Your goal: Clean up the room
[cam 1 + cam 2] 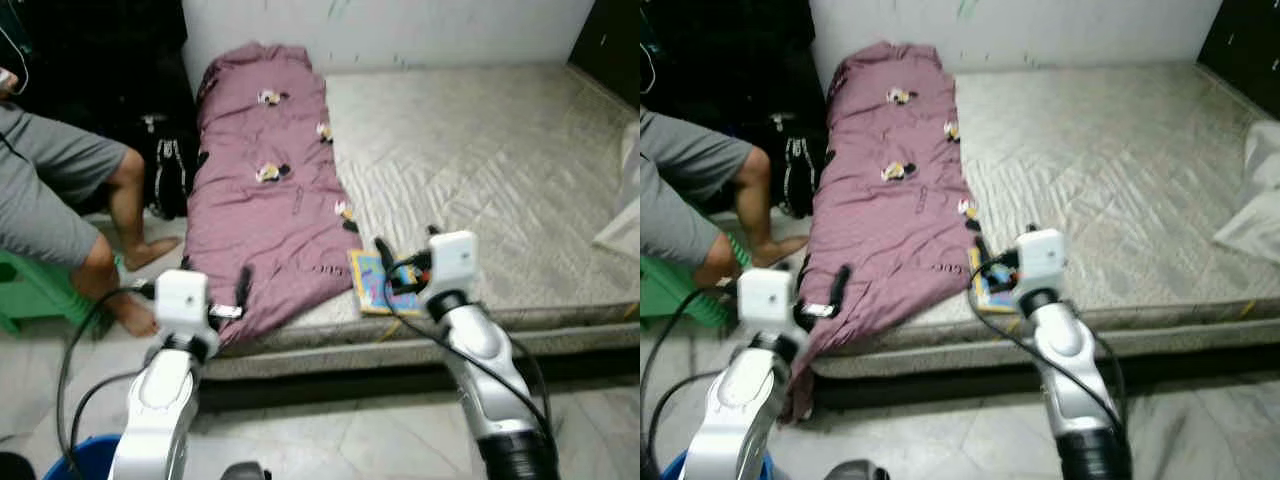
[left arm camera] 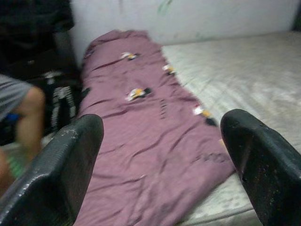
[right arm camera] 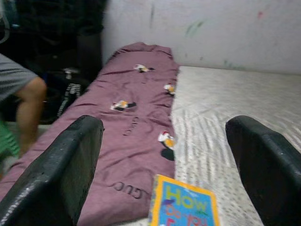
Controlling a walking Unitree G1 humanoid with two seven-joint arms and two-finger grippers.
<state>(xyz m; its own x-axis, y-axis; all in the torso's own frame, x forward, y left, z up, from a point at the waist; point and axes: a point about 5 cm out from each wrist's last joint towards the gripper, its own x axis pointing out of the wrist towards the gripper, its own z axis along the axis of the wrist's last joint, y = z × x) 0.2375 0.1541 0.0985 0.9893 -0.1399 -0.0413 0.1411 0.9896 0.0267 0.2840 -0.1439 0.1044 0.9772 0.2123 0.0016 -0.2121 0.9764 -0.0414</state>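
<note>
Left eye view: the book [image 1: 376,281] lies flat on the mattress [image 1: 500,170] right at the front edge, touching the purple blanket [image 1: 265,190]. My guess is a sloppy reach from the right end effector [image 1: 405,258] could nudge it off onto the floor. The left end effector [image 1: 215,290] hovers over the blanket's hanging corner, and a person [image 1: 60,200] sits close by, so a wide swing could clip a leg.

Right eye view: same layout, the blanket drooping off the bed edge, easy to snag.

Left wrist view: fingers [image 2: 66,165] spread wide, holding nothing, the blanket ahead.

Right wrist view: fingers [image 3: 61,169] also wide and empty; the book is thin, bright yellow and blue, just below.
</note>
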